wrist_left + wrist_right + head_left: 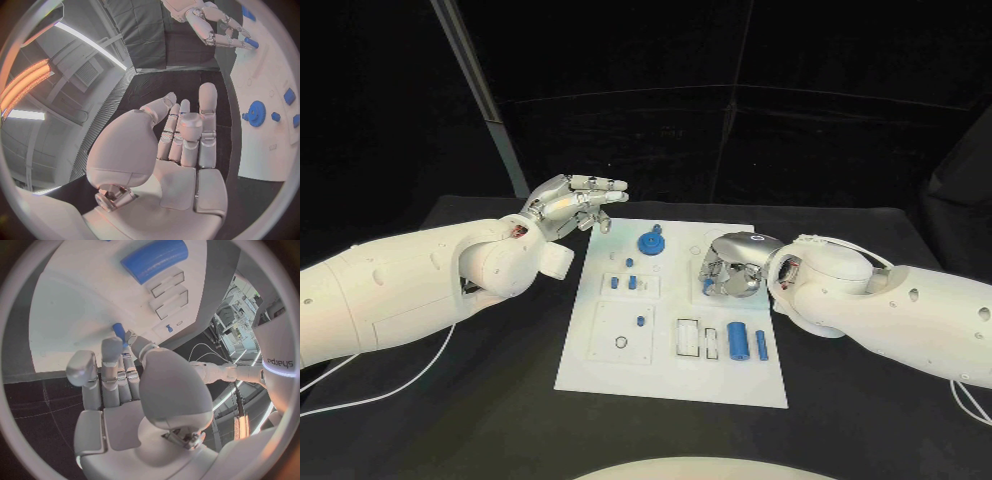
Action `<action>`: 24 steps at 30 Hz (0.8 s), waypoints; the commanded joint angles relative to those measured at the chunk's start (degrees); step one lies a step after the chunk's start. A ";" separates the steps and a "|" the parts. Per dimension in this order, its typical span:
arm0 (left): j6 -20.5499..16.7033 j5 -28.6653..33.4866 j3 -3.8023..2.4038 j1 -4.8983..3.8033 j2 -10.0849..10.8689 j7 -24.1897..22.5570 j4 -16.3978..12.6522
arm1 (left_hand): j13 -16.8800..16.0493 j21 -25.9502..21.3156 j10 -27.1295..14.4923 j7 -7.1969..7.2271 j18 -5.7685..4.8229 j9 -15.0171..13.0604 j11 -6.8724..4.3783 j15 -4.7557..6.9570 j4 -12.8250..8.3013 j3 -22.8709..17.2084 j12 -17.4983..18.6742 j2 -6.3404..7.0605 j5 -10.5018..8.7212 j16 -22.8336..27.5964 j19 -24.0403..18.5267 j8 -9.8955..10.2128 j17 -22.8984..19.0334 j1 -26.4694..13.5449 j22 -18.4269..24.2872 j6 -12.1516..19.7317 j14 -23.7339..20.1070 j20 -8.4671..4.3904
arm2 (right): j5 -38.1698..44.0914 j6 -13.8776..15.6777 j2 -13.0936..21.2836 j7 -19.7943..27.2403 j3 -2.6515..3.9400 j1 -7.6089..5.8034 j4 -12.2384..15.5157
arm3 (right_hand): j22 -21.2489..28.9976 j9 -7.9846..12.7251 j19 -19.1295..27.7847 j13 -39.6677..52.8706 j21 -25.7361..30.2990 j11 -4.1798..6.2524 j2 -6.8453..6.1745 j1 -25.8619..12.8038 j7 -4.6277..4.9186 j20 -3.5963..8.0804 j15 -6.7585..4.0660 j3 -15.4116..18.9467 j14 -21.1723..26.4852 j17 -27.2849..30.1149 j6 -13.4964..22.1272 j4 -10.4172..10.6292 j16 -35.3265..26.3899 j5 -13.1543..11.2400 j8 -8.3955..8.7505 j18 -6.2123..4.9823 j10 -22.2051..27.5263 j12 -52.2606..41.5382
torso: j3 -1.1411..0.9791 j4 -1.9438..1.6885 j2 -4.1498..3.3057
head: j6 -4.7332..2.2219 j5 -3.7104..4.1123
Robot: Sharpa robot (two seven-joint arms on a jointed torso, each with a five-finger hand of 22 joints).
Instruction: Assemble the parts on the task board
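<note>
Over the white task board [589, 375] | right hand [733, 266] pinches a small blue peg [119, 333] at its fingertips | left hand [574, 205] hovers, fingers apart, empty | blue gear [653, 242] between the hands; assembly looks unfinished.

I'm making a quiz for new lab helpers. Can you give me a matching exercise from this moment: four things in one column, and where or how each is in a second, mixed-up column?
Things
1. left hand
2. right hand
3. blue gear
4. two blue cylinders

Place or state
A. lying side by side at the board's near right part
B. fingers spread, holding nothing, beside the board's far left corner
C. on the far middle of the white board
D. over the board's right side, pinching a small blue peg

Pairs: 1-B, 2-D, 3-C, 4-A
</note>
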State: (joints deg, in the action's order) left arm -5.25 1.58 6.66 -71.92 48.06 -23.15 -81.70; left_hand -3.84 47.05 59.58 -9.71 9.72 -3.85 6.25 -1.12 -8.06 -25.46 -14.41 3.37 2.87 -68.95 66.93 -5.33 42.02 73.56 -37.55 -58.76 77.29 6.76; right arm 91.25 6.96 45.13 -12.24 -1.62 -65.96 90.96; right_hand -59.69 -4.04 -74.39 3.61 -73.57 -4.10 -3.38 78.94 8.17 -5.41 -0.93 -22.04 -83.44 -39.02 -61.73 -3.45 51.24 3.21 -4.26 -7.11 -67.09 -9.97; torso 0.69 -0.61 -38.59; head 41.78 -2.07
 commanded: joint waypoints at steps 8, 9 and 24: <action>0.64 -0.12 -0.04 -0.09 0.08 -0.14 -0.10 | 0.07 -0.27 -0.44 -0.12 0.78 0.04 -0.10 0.06 -0.04 0.17 -0.11 -0.01 0.00 0.25 -0.50 0.21 -0.06 0.25 0.06 0.25 -0.35 0.05 | 0.40 7.59 1.72 0.77 0.04 -0.07 2.74 | -1.64 -0.12 -1.05 0.14 -1.22 0.14 0.68 0.42 0.00 0.24 -0.02 -1.78 -0.67 -1.74 -1.32 -0.33 1.85 -0.29 -0.33 1.33 -1.47 0.54 | -0.03 0.05 0.10 | -0.02 0.06; 0.64 -0.12 -0.04 -0.09 0.08 -0.14 -0.09 | 0.07 -0.27 -0.44 -0.12 0.78 0.04 -0.10 0.06 -0.04 0.17 -0.11 -0.01 0.00 0.25 -0.50 0.21 -0.06 0.25 0.06 0.25 -0.35 0.05 | -0.05 7.94 2.20 0.85 0.05 -0.07 3.39 | -1.72 -0.12 -1.08 0.14 -1.28 0.15 0.64 0.42 0.00 0.24 -0.02 -1.86 -0.68 -1.85 -1.36 -0.36 1.96 -0.28 -0.33 1.35 -1.51 0.58 | 0.00 0.02 0.10 | -0.06 0.12; 0.59 -0.12 -0.04 -0.08 0.08 -0.10 0.01 | 0.06 -0.28 -0.48 -0.13 0.79 0.03 -0.10 0.05 -0.01 0.20 -0.11 -0.06 0.01 0.28 -0.52 0.20 -0.17 0.23 0.07 0.23 -0.39 0.07 | -6.40 13.26 5.07 6.15 0.18 -0.28 11.14 | -2.08 -0.04 -1.17 0.09 -1.59 0.03 0.29 0.64 0.14 0.23 0.03 -2.69 -0.70 -2.33 -1.40 -0.81 2.59 -0.07 -0.12 1.40 -1.50 1.10 | 0.02 -0.04 0.00 | -0.26 -0.32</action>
State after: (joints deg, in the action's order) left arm -5.23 1.56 6.67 -71.92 48.15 -23.08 -81.63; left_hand -3.85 47.05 59.58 -9.71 9.71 -3.85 6.25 -1.12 -8.06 -25.46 -14.41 3.37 2.87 -68.95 66.93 -5.33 41.90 73.56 -37.56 -58.76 77.29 6.76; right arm 87.23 16.52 50.70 -9.66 -1.48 -66.12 101.54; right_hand -61.69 -4.09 -75.17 3.68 -74.93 -3.89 -3.05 79.27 8.25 -5.22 -0.93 -24.48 -83.44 -41.28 -62.91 -4.26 53.56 3.19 -4.14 -6.20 -68.29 -9.07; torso 0.70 -0.63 -38.55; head 41.44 -2.20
